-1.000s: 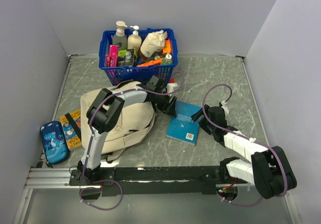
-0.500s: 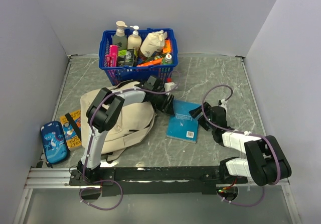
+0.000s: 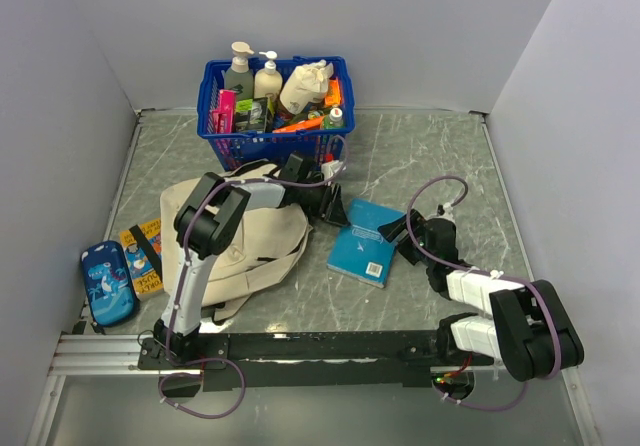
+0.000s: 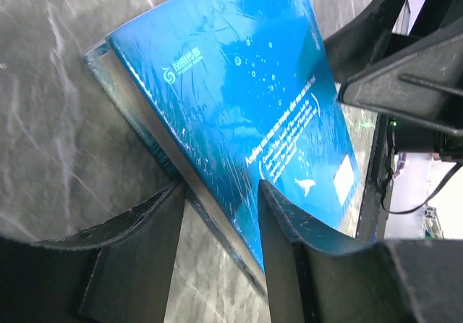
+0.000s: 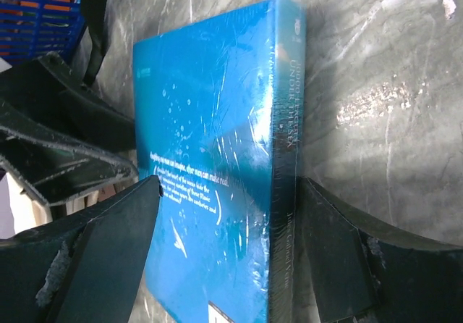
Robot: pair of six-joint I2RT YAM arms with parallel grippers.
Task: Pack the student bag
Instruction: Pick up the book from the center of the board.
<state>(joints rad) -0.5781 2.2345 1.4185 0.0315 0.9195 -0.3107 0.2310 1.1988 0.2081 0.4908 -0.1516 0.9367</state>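
Robot lab booth: plain walls [image 3: 400, 26], alu base rail [image 3: 100, 351].

Grey marbled table [image 3: 430, 156] with blue basket [image 3: 250, 148], student bag [image 3: 255, 241], blue book [image 3: 368, 244], pencil case [image 3: 108, 284], booklet [image 3: 140, 251].

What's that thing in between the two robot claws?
A blue book lies between the left gripper and the right gripper; the top view shows it best.

Blue book [image 3: 367, 243] centre, basket [image 3: 262, 148] behind, student bag [image 3: 262, 241] left, free tabletop [image 3: 440, 146] right
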